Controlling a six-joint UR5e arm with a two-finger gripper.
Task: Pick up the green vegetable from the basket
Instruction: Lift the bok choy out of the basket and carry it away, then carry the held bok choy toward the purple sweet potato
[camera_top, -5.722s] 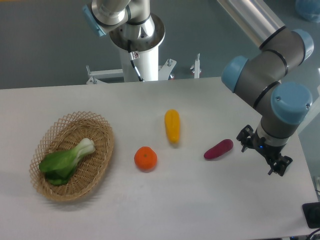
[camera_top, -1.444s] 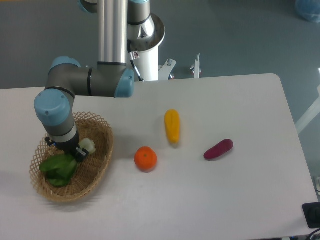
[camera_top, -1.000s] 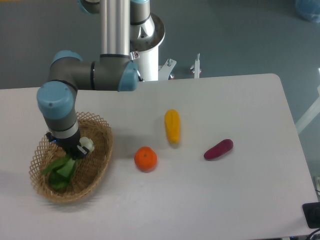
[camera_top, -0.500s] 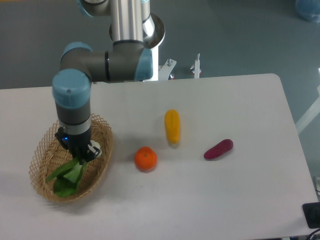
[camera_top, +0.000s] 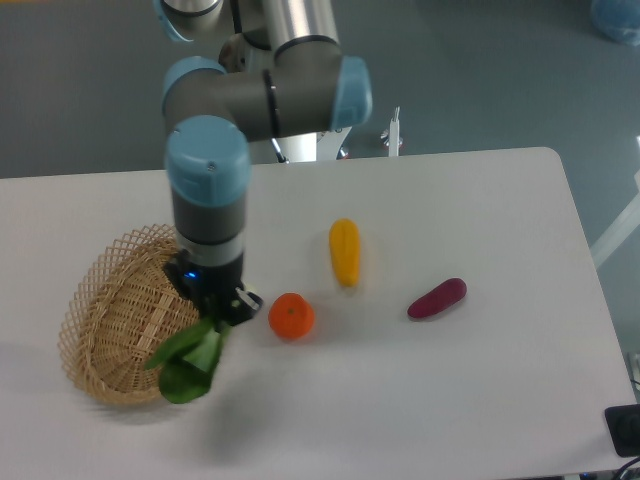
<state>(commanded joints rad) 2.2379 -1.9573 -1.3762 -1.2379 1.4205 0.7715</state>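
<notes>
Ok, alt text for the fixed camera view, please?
The arm's gripper holds the green vegetable around its middle, leaves dangling over the basket's right rim. An orange, a yellow vegetable and a purple one lie on the white table.

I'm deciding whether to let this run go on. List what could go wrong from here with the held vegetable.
1. The gripper pinches only the middle of the floppy green leafy vegetable; the leaves hang loose, so it could slip out.
2. The leaves dangle over the rim of the oval tan wicker basket and might snag on it.
3. The round orange fruit lies well below the gripper; only a low sideways move could knock it.
</notes>
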